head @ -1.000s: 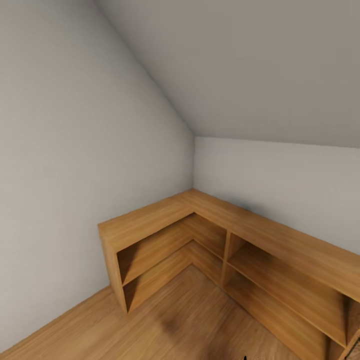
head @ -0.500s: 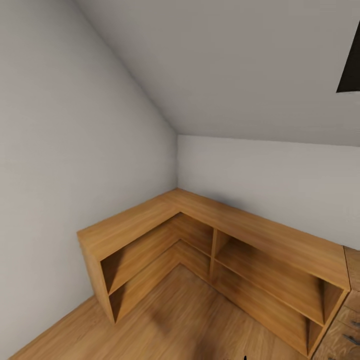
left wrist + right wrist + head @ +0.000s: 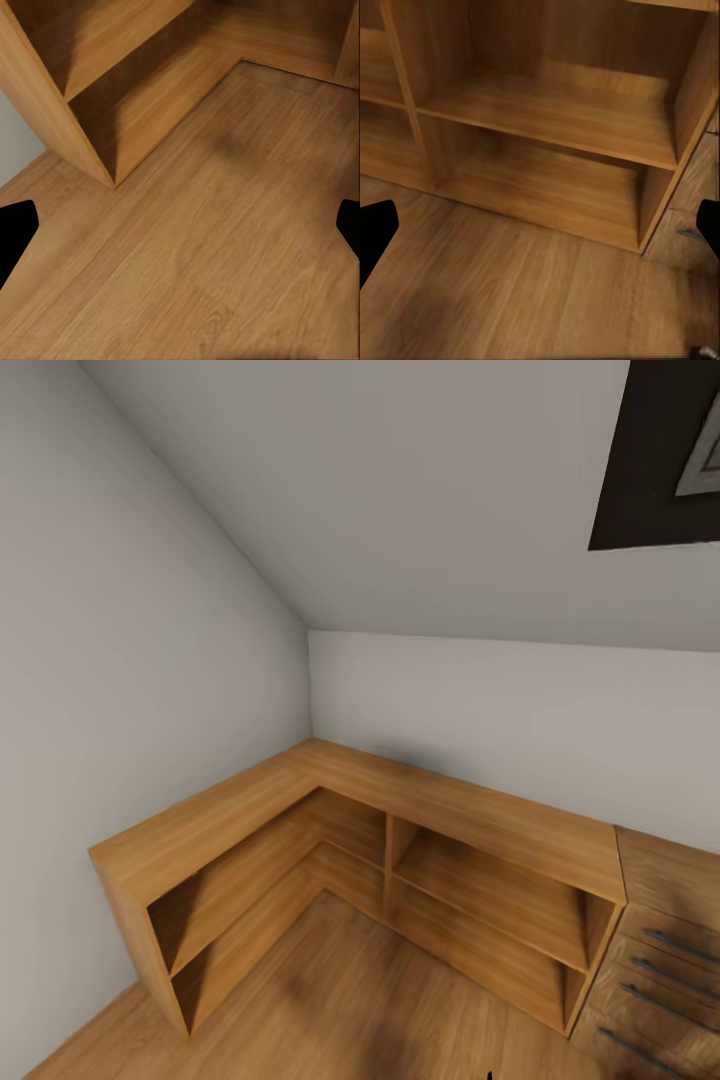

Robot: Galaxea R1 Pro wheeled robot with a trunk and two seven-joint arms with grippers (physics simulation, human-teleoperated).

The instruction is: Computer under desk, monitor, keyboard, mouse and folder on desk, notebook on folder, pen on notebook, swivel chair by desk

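I face a room corner under a sloped ceiling; the desk, monitor, keyboard, mouse, folder, notebook, pen, computer and swivel chair are out of view. My left gripper [image 3: 180, 229] hangs open over the wooden floor [image 3: 225, 247], its black fingertips [image 3: 15, 232] far apart with nothing between them. My right gripper [image 3: 540, 229] is open too, above the floor in front of the shelf unit's lower compartments, and it holds nothing.
A low L-shaped light wooden shelf unit [image 3: 380, 800] with open compartments wraps the corner. A wooden dresser [image 3: 660, 920] with dark drawer handles adjoins its right end. A dark framed panel [image 3: 650, 460] sits in the sloped ceiling. Wooden floor [image 3: 350, 1010] lies in front.
The whole picture has shifted left, so the camera has turned right. The dresser and the dark ceiling panel have come further into view at the right.
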